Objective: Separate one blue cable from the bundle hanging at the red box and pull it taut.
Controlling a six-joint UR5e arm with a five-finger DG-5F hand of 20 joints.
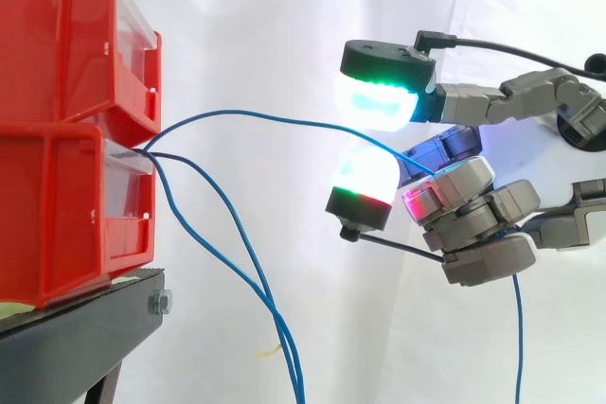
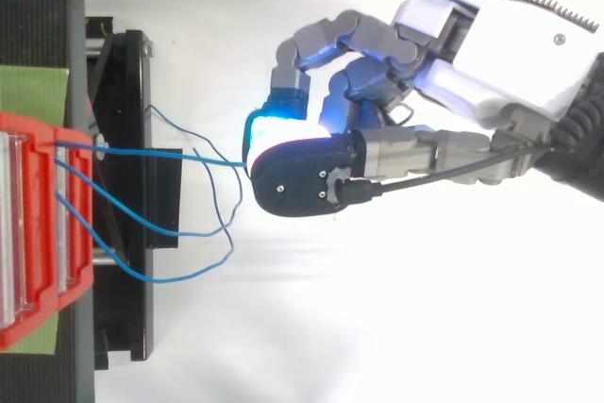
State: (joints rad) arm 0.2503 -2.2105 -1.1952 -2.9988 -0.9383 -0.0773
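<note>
Two red bins (image 1: 57,92) are stacked on a black stand (image 1: 76,328) at the left. Three blue cables come out between them. One blue cable (image 1: 246,114) arcs up and right, in a gentle curve, into my hand (image 1: 473,215). It runs between a cyan-green glowing pad (image 1: 379,101) above and a white-red pad (image 1: 365,172) below, which pinch it. Its free end hangs down under the hand (image 1: 518,328). From above, this cable (image 2: 203,159) goes in between the pads of the hand (image 2: 453,63). The two other cables (image 1: 237,243) droop loosely.
In the top view the two loose cables (image 2: 189,231) loop over the black stand (image 2: 142,139) beside the red bins (image 2: 28,224). A green mat (image 2: 33,92) lies under the bins. The white curtain is behind.
</note>
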